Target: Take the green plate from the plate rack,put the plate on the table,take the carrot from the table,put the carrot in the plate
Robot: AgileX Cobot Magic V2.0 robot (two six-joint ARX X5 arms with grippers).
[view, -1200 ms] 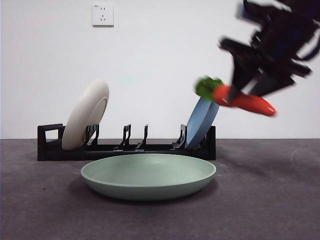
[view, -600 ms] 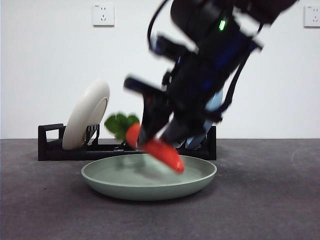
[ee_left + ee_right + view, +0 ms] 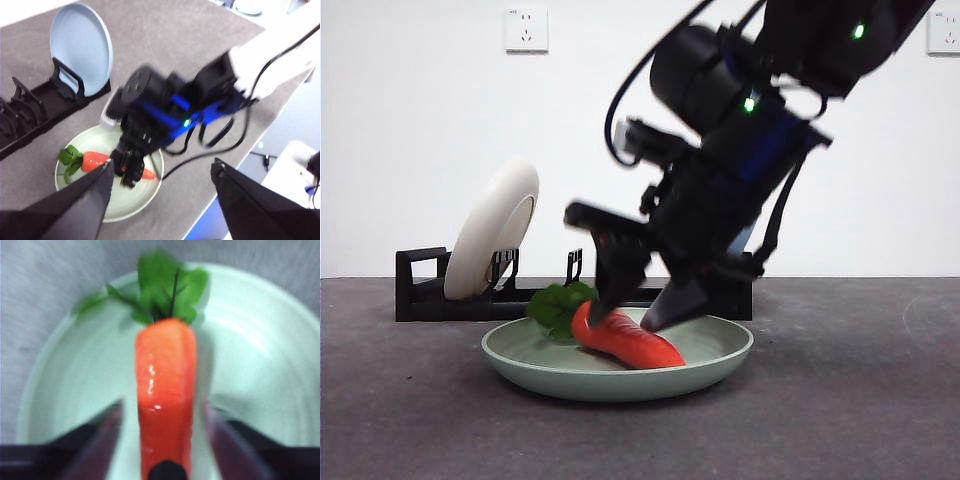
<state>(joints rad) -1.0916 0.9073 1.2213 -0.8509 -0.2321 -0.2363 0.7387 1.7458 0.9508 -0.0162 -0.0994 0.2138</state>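
The green plate (image 3: 720, 355) lies flat on the table (image 3: 860, 400) in front of the plate rack (image 3: 420, 290). The carrot (image 3: 625, 340) rests inside it, leaves toward the rack's handle end. My right gripper (image 3: 635, 305) hovers just over the carrot, open, a jaw on each side. In the right wrist view a gap shows between the carrot (image 3: 165, 390) and each jaw, with the green plate (image 3: 260, 365) beneath. My left gripper (image 3: 162, 167) is open and empty high above, looking down on the carrot (image 3: 92, 161), green plate (image 3: 125, 205) and right gripper (image 3: 127, 167).
A cream-white plate (image 3: 495, 235) stands in the rack near its handle end. A blue plate (image 3: 82, 47) stands at the rack's (image 3: 30, 115) other end, behind the right arm. The table's edge (image 3: 240, 150) runs close to the right arm's side.
The right gripper came in from the upper right with the carrot, lowered it into the green plate, and its jaws have come apart from it.
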